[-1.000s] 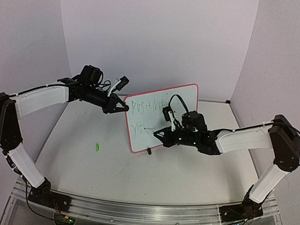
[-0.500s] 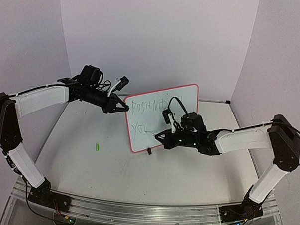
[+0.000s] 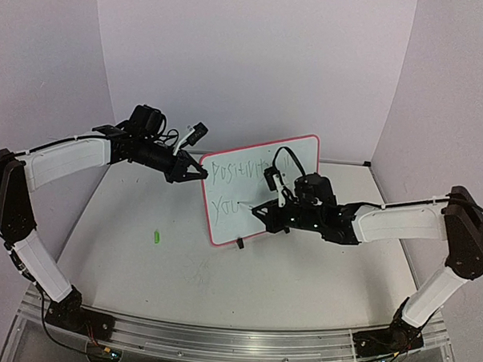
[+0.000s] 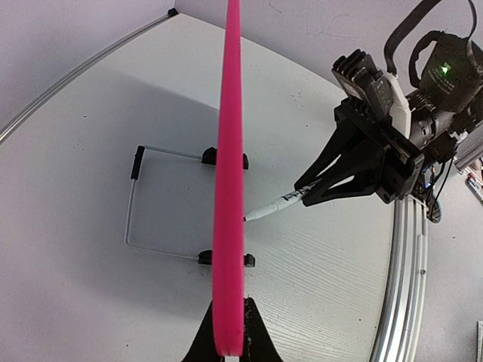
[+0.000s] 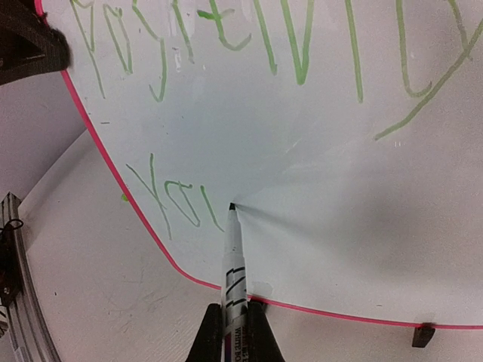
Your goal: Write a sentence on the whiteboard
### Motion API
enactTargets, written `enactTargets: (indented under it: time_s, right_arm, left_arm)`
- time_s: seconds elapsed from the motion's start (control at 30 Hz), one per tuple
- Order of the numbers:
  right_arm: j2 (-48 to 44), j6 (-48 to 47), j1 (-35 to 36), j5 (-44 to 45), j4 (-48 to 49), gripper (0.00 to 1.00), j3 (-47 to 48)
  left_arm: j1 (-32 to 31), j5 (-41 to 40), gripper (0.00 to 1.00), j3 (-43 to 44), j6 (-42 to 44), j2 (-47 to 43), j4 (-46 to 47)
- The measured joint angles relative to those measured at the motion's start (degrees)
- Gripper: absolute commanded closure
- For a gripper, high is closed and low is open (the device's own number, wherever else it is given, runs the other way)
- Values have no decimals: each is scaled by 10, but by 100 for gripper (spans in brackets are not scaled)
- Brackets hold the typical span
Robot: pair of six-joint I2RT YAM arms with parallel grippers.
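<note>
The whiteboard (image 3: 299, 155) stands upright mid-table, red-pink rimmed, on black clip feet. My left gripper (image 3: 202, 173) is shut on its left edge; in the left wrist view (image 4: 229, 343) the pink rim (image 4: 229, 173) runs edge-on between the fingers. The sentence (image 3: 234, 171) reads "POSITIVITY" on the top line and "YO" plus a partial stroke below (image 5: 170, 197). My right gripper (image 3: 263, 209) is shut on a white marker (image 5: 232, 264), whose tip (image 5: 231, 207) touches the board just right of the last stroke. The marker also shows in the left wrist view (image 4: 275, 206).
A small green marker cap (image 3: 154, 236) lies on the table left of the board. A wire stand (image 4: 139, 204) props the board from behind. Purple walls close in the back and sides; a metal rail (image 3: 218, 340) runs along the near edge.
My right gripper has shifted slightly right and up along the lower line, adding a stroke after "YO". The left arm and the board have not moved.
</note>
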Motion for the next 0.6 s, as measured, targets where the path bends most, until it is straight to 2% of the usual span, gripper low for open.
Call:
enactTargets:
  time_s: [0.6]
  right_arm:
    - [-1,10,-2,-4,6,100,2]
  left_arm:
    - [0,0,100,0,0,0,0]
